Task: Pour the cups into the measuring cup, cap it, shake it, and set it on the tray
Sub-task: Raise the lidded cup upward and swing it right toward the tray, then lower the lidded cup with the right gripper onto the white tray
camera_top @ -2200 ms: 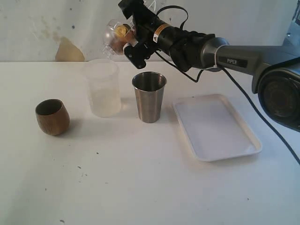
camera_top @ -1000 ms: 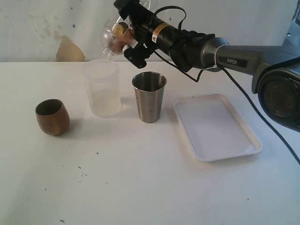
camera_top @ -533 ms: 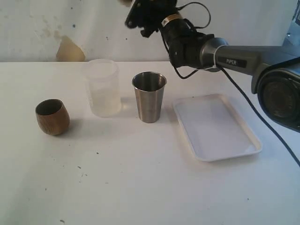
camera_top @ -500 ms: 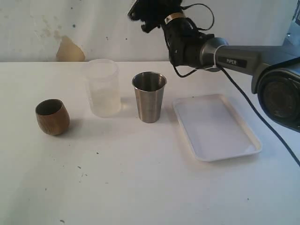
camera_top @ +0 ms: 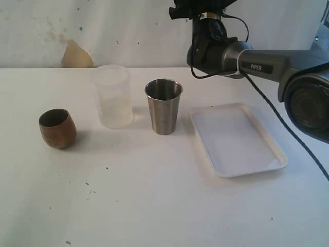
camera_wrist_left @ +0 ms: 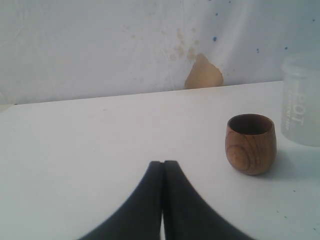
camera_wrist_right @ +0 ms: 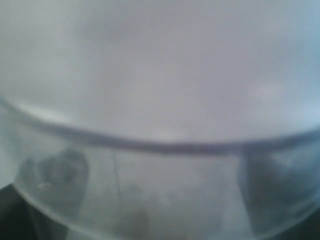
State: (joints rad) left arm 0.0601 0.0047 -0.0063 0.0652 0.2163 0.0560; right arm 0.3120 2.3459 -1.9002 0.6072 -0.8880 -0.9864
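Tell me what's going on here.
The right gripper, raised high over the table, is clamped around what looks like the clear measuring cup. The left gripper is shut and empty near the wooden cup. The frosted cup and steel tumbler stand upright; nothing is on the tray.

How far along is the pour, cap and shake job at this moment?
Apparently done: the wooden cup and steel tumbler stand upright on the table, though their insides cannot be judged. In hand: the right pincer is raised high, with clear plastic, seemingly the measuring cup, filling its wrist view. Left: the tray holds nothing, so placing remains.
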